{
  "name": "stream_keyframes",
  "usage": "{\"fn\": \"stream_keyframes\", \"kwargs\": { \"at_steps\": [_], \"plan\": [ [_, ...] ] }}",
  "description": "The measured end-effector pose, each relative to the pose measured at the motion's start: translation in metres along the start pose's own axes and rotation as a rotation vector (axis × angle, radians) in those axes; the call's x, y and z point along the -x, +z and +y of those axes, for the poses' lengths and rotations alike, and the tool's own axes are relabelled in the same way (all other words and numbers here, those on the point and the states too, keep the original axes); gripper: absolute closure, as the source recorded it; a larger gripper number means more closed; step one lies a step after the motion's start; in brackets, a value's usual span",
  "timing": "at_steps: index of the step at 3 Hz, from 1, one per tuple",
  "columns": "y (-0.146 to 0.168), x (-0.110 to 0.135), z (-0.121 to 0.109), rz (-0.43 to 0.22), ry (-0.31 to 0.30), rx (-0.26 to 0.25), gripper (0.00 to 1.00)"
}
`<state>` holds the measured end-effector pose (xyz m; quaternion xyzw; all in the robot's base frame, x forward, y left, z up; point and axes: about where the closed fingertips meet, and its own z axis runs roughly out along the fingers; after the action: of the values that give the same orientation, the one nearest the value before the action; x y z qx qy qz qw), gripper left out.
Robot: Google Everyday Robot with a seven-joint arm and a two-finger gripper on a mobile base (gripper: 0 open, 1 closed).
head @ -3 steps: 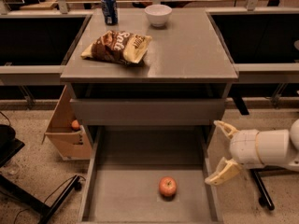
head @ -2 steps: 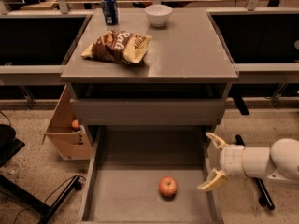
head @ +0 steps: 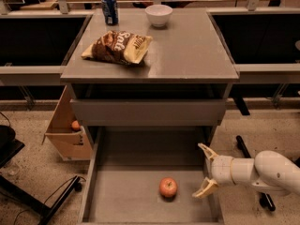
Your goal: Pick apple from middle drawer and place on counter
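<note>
The red-orange apple [head: 168, 187] lies on the flat bottom of the pulled-out grey middle drawer [head: 117, 191], near its front and a little right of centre. My gripper [head: 202, 170] comes in from the right on a white arm. It is open, with its cream fingers [head: 204, 189] spread above the drawer's right side, just right of the apple and not touching it. The grey counter [head: 187, 50] is the cabinet top above the drawer.
On the counter lie a chip bag [head: 117, 47], a blue can [head: 110, 9] and a white bowl [head: 158, 15]. A closed drawer front [head: 147, 111] sits under the counter. A cardboard box [head: 68, 130] with a small orange fruit [head: 75, 125] stands at the left on the floor.
My gripper has moved down and to the left, from beside the drawer's right wall to over the drawer, closer to the apple. The apple has not moved.
</note>
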<state>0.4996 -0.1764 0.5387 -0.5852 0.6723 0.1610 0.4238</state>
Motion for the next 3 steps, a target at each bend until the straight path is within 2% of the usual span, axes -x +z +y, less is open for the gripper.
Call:
{"fn": "stream_keyframes", "kwargs": {
  "at_steps": [1, 2, 3],
  "plan": [
    [0.044, -0.017, 0.024, -0.027, 0.042, 0.050, 0.00],
    [0.077, -0.013, 0.035, -0.041, 0.056, 0.093, 0.00],
    [0.109, -0.023, 0.042, -0.021, 0.081, 0.138, 0.00]
  ]
}}
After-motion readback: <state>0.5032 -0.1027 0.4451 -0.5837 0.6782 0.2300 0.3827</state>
